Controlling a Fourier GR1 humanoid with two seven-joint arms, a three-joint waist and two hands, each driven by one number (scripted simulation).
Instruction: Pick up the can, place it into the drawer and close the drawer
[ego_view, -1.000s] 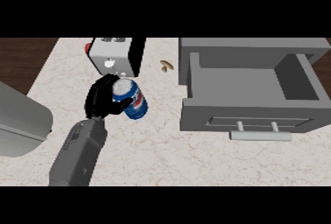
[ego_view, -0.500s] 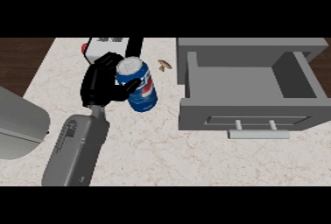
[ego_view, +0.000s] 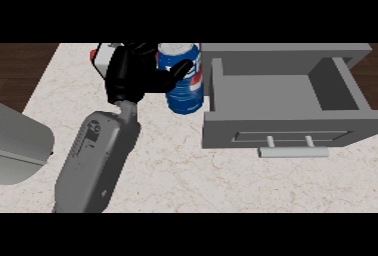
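Blue can, smooth and probably slick, sits in my left hand, fingers curled round its middle, just beside the open drawer. I'd judge it light, easily dented.

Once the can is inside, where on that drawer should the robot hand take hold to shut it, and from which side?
Probably the pale bar handle on the drawer front, approached from the near side. It stands off the flat panel on two posts, so fingers could hook or press it and push away. The left robot hand holds the can.
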